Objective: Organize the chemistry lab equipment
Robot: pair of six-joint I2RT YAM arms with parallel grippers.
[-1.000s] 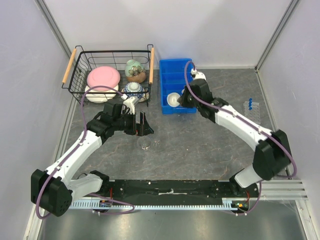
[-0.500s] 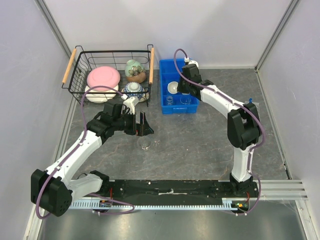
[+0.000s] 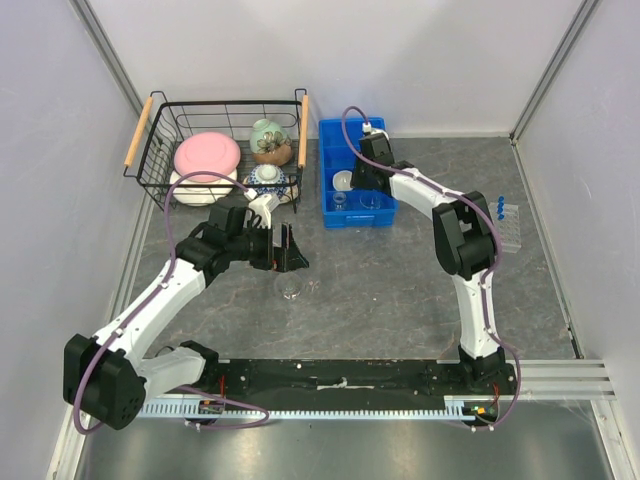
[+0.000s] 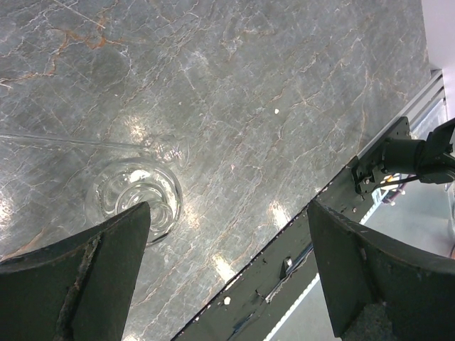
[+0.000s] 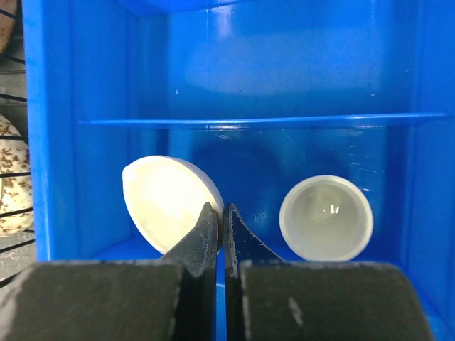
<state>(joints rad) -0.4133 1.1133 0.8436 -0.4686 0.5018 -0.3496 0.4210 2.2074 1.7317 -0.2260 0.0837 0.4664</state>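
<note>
Top external: the right gripper has reached farther into the blue bin at the far edge of the counter than a second ago. The flask mid-counter and the capped tubes by the right edge look unsorted.
Left wrist: the left gripper is spread and empty over the flask.
Right wrist: fingers pinch a tilted white dish beside a second dish.

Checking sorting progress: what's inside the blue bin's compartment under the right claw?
A tilted white dish, rim pinched by the right claw, and an upright white dish. The claw hides the near floor.
</note>
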